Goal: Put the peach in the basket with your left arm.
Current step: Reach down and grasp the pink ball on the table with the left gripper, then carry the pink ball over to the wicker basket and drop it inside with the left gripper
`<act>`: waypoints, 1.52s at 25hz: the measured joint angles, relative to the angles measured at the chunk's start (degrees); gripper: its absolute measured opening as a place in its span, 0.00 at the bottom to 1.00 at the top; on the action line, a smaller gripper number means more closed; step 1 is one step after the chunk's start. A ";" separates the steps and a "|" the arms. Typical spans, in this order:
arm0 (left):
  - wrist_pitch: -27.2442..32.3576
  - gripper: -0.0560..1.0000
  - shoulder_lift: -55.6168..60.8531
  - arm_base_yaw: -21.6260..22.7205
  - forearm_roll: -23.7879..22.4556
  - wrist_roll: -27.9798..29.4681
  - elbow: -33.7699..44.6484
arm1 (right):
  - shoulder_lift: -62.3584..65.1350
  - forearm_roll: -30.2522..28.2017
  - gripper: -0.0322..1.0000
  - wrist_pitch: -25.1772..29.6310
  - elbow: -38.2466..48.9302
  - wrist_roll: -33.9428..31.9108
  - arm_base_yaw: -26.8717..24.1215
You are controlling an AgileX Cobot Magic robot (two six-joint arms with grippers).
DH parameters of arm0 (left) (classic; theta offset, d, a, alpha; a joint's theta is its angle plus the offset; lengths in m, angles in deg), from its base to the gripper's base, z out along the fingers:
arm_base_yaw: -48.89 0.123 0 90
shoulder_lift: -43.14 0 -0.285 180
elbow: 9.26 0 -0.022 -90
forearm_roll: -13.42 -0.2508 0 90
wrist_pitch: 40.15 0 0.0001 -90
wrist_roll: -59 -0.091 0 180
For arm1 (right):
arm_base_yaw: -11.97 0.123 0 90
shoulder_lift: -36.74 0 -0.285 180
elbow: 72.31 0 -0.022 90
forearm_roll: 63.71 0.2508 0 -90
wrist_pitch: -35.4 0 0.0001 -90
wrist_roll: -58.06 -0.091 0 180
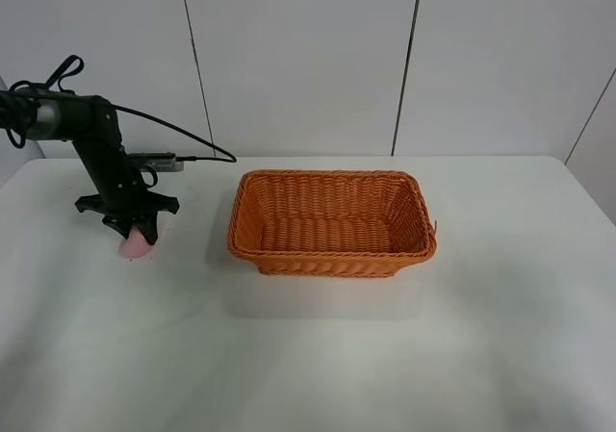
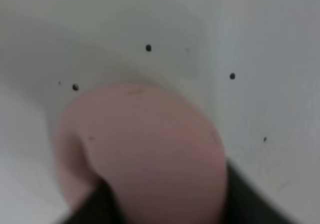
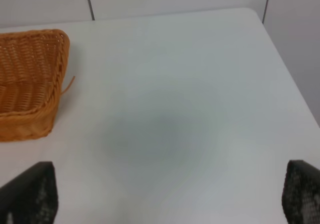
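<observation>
The pale pink peach [image 1: 135, 247] lies on the white table at the left, well apart from the orange wicker basket [image 1: 332, 222] in the middle. My left gripper [image 1: 132, 230] reaches down from the black left arm [image 1: 96, 148] onto the peach. In the left wrist view the peach [image 2: 145, 149] takes up the lower middle of the picture, and the dark fingers [image 2: 97, 206] press against both its sides. The basket is empty. My right gripper [image 3: 170, 199] is open over bare table, with the basket's corner [image 3: 27, 79] off to one side.
A black cable [image 1: 183, 134] trails from the left arm across the back of the table to a small grey box [image 1: 159, 162]. A white panelled wall stands behind. The table's right edge [image 3: 285, 64] shows in the right wrist view.
</observation>
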 joint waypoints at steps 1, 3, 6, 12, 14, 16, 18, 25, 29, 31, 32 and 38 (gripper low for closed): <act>0.59 0.27 0.07 0.00 -0.05 0.00 -0.25 | 0.00 0.00 0.70 0.00 0.00 0.00 0.00; 1.65 0.19 0.26 0.00 -0.59 0.58 -1.31 | 0.00 0.00 0.70 0.00 0.00 0.00 0.00; 4.14 0.17 0.99 0.00 -1.60 1.13 -3.24 | 0.00 0.00 0.70 0.00 0.00 0.00 0.00; 10.29 0.17 7.02 0.00 -2.33 1.31 -8.59 | 0.00 0.00 0.70 0.00 0.00 0.00 0.00; 12.05 0.17 9.78 0.00 -2.14 1.41 -10.16 | 0.00 0.00 0.70 0.00 0.00 0.00 0.00; 13.01 0.16 11.83 -0.06 -2.19 2.05 -10.80 | 0.00 0.00 0.70 0.00 0.00 0.00 0.00; 13.69 0.16 13.20 -0.43 -2.25 2.56 -11.04 | 0.00 0.00 0.70 0.00 0.00 0.00 0.00; 15.15 0.16 13.64 -7.60 -0.24 2.81 -15.35 | 0.00 0.00 0.70 0.00 0.00 0.00 0.00; 15.20 0.16 13.43 -14.67 0.40 2.81 -19.42 | 0.00 0.00 0.70 0.00 0.00 0.00 0.00; 15.20 0.16 12.14 -17.94 0.59 2.81 -21.98 | 0.00 0.00 0.70 0.00 0.00 0.00 0.00; 15.20 0.16 11.02 -19.70 0.59 2.81 -23.46 | 0.00 0.00 0.70 0.00 0.00 0.00 0.00; 15.20 0.16 1.61 -29.02 0.67 3.09 -31.57 | 0.00 0.00 0.70 0.00 0.00 0.00 0.00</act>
